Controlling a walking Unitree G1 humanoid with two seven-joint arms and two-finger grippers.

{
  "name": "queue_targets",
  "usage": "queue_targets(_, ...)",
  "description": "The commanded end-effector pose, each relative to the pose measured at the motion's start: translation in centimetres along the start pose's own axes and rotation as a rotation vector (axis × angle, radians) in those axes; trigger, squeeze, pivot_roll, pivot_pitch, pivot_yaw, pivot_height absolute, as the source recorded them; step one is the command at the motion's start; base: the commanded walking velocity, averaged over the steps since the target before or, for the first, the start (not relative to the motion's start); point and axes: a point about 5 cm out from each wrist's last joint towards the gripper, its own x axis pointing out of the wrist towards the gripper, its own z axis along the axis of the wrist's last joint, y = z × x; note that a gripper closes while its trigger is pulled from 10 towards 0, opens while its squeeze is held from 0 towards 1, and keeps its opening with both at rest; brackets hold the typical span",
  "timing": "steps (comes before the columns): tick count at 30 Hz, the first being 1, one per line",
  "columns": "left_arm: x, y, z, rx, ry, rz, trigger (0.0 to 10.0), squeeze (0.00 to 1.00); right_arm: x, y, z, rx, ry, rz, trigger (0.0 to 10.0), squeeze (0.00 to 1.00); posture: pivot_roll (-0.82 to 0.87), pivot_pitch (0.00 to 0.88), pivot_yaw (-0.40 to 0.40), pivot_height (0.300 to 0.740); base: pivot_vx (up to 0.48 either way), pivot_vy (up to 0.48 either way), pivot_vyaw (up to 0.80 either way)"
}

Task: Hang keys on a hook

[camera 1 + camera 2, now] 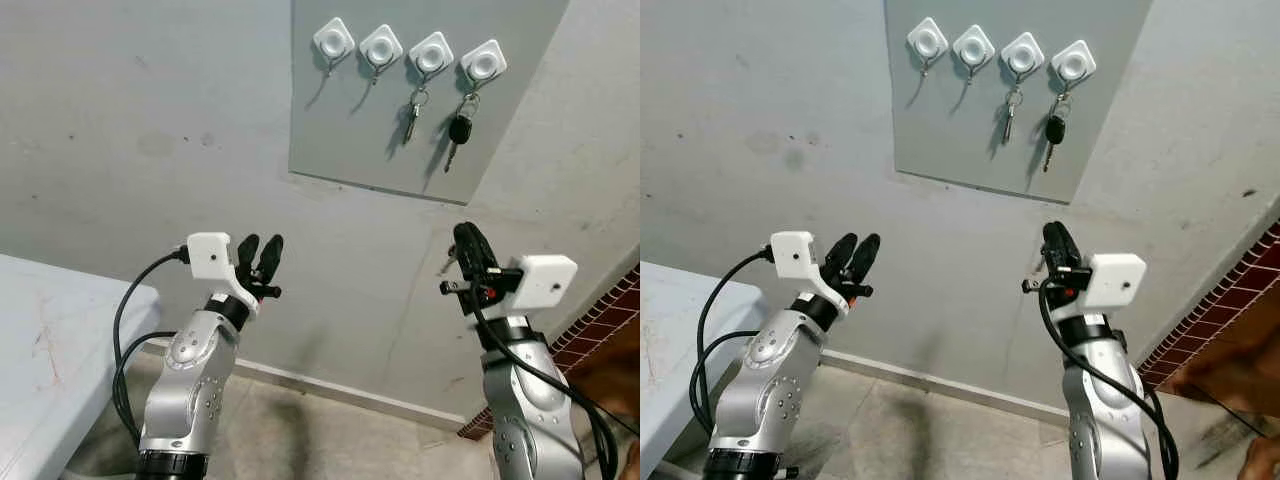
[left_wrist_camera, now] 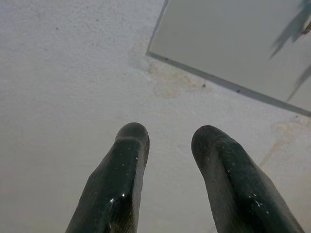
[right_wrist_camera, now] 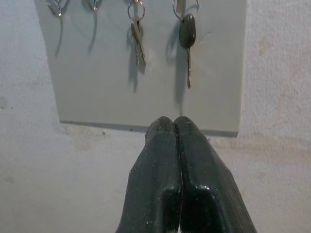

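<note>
Landmark = grey panel (image 1: 420, 100) on the concrete wall (image 1: 150, 130); four white hooks in a row along its top edge. Counting from robot's left: first hook (image 1: 333, 40) and second hook (image 1: 381, 45) look bare; third hook (image 1: 431, 53) carries silver keys (image 1: 411, 115) on a ring; fourth hook (image 1: 483, 63) carries a black-headed car key (image 1: 457, 135) w/ ring; both sets hang straight down against the panel.

Right gripper (image 1: 468, 250) sits below the panel's right corner, pointing up at it; fingers pressed tight together in wrist view, nothing seen between the pads; small metal glint beside the gripper in head view, can't tell if that's a key or arm hardware. Left gripper (image 1: 260, 255) below and left of the panel; fingers parted, holding nothing.

Handling, judged: keys light, rigid metal, slick, prob swing and rattle on the ring; not fragile; best grab = flat key head or plastic fob, pinch across the flats so the ring stays free and open for the hook tip; gripping the ring itself would block the hook; thin blade likely slips in the rubbery fingers.

Surface/room: panel smooth and flat, hooks small, shallow-looking; wall rough grey w/ stains below the panel; pale table edge (image 1: 60, 330) far left and below the panel; red brick strip (image 1: 600, 320) lower right of it; concrete floor (image 1: 330, 430) beneath.
</note>
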Motion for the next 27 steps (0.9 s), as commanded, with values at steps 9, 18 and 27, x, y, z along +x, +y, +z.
queue_targets(9, 0.34, -0.17, 0.58, 0.004, 0.001, -0.035, 10.0, 0.00, 0.02, 0.64, 0.67, -0.001, -0.002, 0.000, 10.0, 0.00, 0.11, 0.000, -0.014, 0.736, 0.000, 0.000, 0.00)
queue_targets(18, 0.17, -0.21, 0.64, 0.015, 0.002, -0.040, 10.0, 0.00, -0.11, 0.79, 0.69, 0.006, 0.002, -0.004, 10.0, 0.00, 0.11, 0.000, -0.013, 0.736, 0.372, 0.000, 0.00)
queue_targets(27, 0.13, -0.32, 0.73, 0.011, -0.006, -0.050, 10.0, 0.00, -0.14, 0.93, 0.72, 0.007, 0.005, -0.001, 10.0, 0.00, 0.11, 0.000, -0.013, 0.736, 0.433, 0.000, 0.00)
